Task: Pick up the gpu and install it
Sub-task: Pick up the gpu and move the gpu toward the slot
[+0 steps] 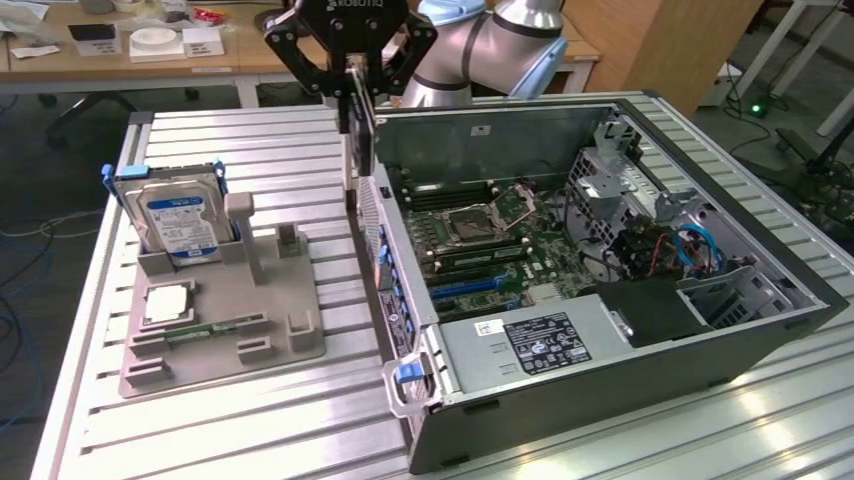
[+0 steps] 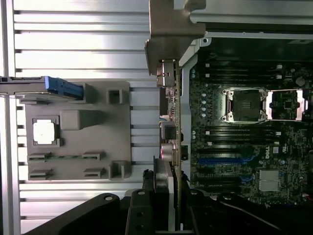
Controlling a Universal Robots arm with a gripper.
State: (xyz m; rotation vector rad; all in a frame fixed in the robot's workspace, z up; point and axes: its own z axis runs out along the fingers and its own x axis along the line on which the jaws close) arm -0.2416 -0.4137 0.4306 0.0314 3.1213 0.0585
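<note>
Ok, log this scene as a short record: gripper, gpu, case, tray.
gripper: shut on the gpu's upper end
gpu: upright, hanging edge-down above the case wall nearest the tray, not seated
computer case: lying open, motherboard exposed
parts tray: beside the case, on the exterior view's left
hard drive: standing in the tray
memory stick: standing on its long edge in the tray

Table (image 1: pixel 227 420): ribbed metal, beneath the gripper (image 1: pixel 363 72).
Desk (image 1: pixel 80 62): wooden, behind the gripper, toward the exterior view's left.
Cabinet (image 1: pixel 667 45): wooden, behind the gripper, toward the exterior view's right.
Floor (image 1: pixel 54 170): grey, beside the table.
</note>
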